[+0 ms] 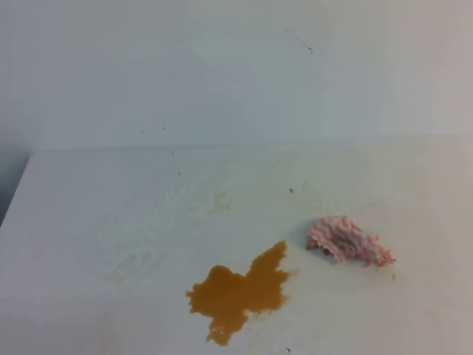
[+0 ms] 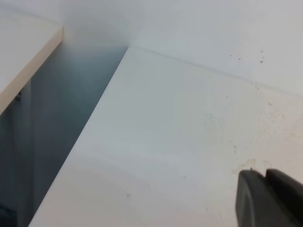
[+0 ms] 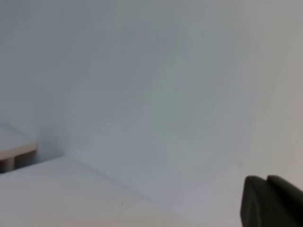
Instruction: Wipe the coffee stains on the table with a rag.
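Observation:
The coffee stains [image 1: 240,293] form one orange-brown lobed puddle on the white table [image 1: 111,222], near its front edge at the middle. The rag [image 1: 349,240], bunched with pink and white zigzag stripes, lies just right of and slightly behind the puddle, apart from it. Neither gripper shows in the high view. In the left wrist view my left gripper [image 2: 266,189] sits at the lower right, its dark fingers pressed together over bare table. The right wrist view shows my right gripper [image 3: 267,194] shut with nothing in it, facing the wall.
A pale wall [image 1: 236,74] rises behind the table. The table's left edge [image 2: 94,118] drops into a dark gap, with a beige-edged surface [image 2: 23,52] beyond it. Another beige ledge [image 3: 16,150] shows at the left in the right wrist view.

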`<state>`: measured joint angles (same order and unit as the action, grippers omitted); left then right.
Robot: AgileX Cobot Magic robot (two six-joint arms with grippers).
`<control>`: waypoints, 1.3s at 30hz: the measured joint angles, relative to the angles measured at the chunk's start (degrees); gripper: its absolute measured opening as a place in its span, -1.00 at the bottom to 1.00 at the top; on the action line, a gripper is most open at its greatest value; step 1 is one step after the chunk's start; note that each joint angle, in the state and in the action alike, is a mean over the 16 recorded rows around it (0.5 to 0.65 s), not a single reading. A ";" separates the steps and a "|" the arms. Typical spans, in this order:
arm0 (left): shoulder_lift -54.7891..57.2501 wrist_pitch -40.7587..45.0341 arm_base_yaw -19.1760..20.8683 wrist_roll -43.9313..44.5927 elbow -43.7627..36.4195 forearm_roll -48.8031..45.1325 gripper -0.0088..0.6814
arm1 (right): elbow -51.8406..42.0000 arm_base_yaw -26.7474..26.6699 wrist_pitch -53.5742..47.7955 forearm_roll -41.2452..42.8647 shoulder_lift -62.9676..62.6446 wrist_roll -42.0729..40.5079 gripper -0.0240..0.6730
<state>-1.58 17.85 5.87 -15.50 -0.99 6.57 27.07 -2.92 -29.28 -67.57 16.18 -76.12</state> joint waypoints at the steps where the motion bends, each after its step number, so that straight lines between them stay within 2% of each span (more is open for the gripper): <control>1: 0.00 0.00 0.00 -0.01 0.11 0.00 -0.97 | 0.30 -0.11 -0.77 1.11 1.26 0.72 -0.94; 5: 0.00 -0.07 0.00 -0.03 0.22 0.00 -0.97 | 2.68 -0.71 -3.94 8.91 7.78 5.75 -0.94; 10: 0.00 -0.07 0.00 -0.04 0.44 0.01 -0.97 | 7.16 -2.62 -7.35 25.29 16.46 17.25 -0.93; 15: 0.00 -0.07 0.00 -0.02 0.77 0.01 -0.97 | 11.54 -6.81 -9.50 47.84 22.12 34.72 -0.93; 21: 0.00 0.00 0.00 0.02 0.66 0.01 -0.97 | 14.19 -14.24 -11.14 76.76 23.21 58.15 -0.93; 26: 0.00 0.00 0.00 0.05 0.55 0.00 -0.97 | 14.33 -19.80 -11.22 93.15 22.48 73.50 -0.93; 29: 0.00 0.00 0.00 0.07 0.66 0.01 -0.97 | 14.35 -21.99 -11.13 97.78 23.03 79.67 -0.93; 32: 0.00 0.00 0.00 0.07 0.66 0.01 -0.97 | 14.38 -23.23 -10.96 98.58 24.78 83.19 -0.92; 39: 0.00 0.00 0.00 0.06 0.55 0.00 -0.98 | 14.40 -24.17 -8.40 90.63 33.02 84.44 -0.80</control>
<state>-1.58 17.85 5.87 -15.44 -0.44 6.57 41.47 -27.09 -37.68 23.06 49.20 8.33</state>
